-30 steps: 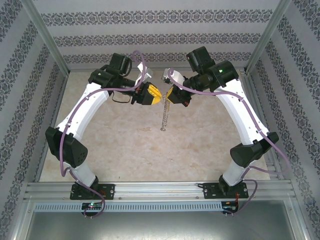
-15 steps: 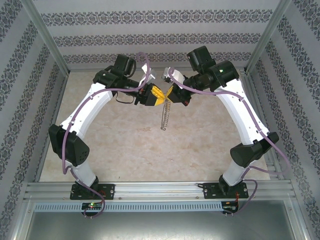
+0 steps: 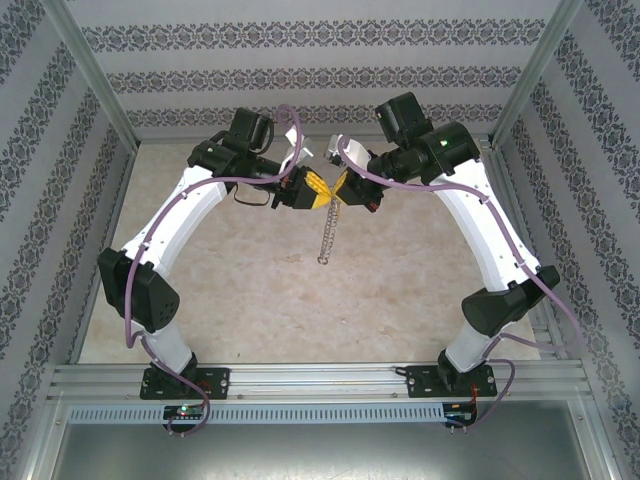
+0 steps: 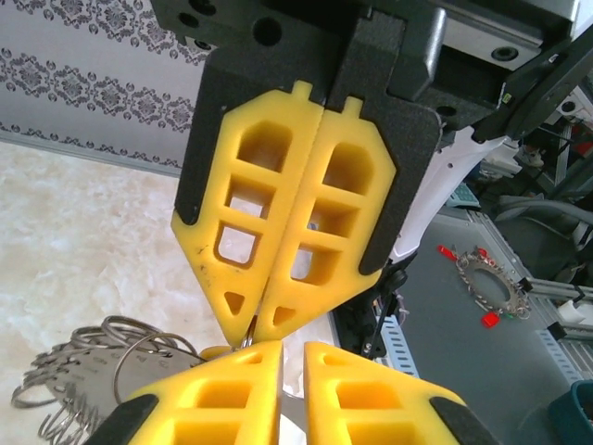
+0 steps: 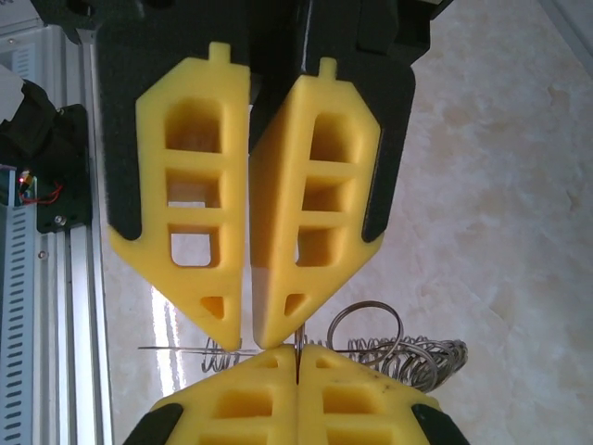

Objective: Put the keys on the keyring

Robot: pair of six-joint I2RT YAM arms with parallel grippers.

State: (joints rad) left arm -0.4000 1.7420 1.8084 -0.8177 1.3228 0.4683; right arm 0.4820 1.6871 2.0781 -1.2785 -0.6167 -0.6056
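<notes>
Above the middle of the table my two grippers meet tip to tip. My right gripper point(image 3: 336, 193) point(image 5: 297, 357) is shut on a thin metal edge of the keyring point(image 3: 326, 232), whose chain of small silver rings hangs below it. In the right wrist view those rings point(image 5: 408, 357) bunch beside the pads. My left gripper point(image 3: 321, 195) point(image 4: 293, 350) faces it with its jaws a narrow gap apart, and its tips touch the right fingertips point(image 4: 243, 320). The key itself is hidden.
The pale marble-look tabletop point(image 3: 250, 290) lies below both arms. Patterned walls point(image 3: 320, 80) enclose the back and sides. An aluminium rail point(image 3: 320, 380) runs along the near edge by the arm bases.
My left gripper has swung right until its tips meet the right gripper, and its jaws have narrowed. The right gripper and the hanging chain have stayed in place.
</notes>
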